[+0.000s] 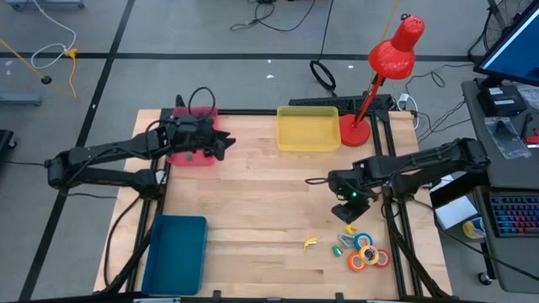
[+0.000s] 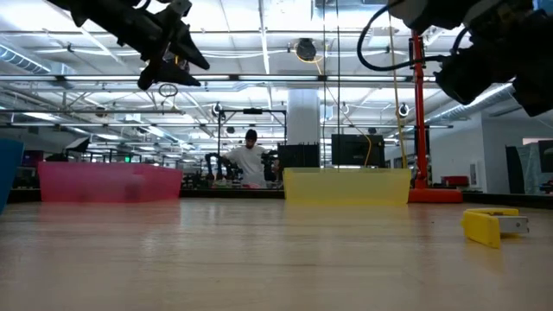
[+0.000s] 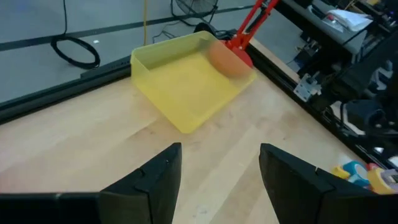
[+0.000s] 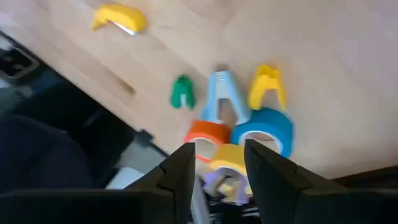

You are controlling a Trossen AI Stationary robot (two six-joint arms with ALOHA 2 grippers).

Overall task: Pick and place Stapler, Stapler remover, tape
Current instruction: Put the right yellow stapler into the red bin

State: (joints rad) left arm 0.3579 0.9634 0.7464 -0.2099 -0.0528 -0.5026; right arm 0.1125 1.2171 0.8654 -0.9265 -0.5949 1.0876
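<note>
Several tape rolls (image 1: 368,255) lie flat in a cluster near the table's front right; the right wrist view shows a blue roll (image 4: 266,129), an orange roll (image 4: 207,132) and a yellow roll (image 4: 227,158). Beside them lie a small yellow stapler (image 1: 310,244), a green remover (image 4: 182,92), a light blue one (image 4: 221,99) and a yellow one (image 4: 267,87). My right gripper (image 4: 219,167) hangs open above the cluster, pointing steeply down, and holds nothing. My left gripper (image 3: 217,180) is open and raised beside the pink tray (image 1: 182,157), facing the yellow tray (image 3: 186,81).
A blue tray (image 1: 175,252) sits at the front left and the yellow tray (image 1: 308,129) at the far middle. A red desk lamp (image 1: 383,76) stands at the far right corner. Bare wood lies in the table's middle. A person shows far behind the table in the low view.
</note>
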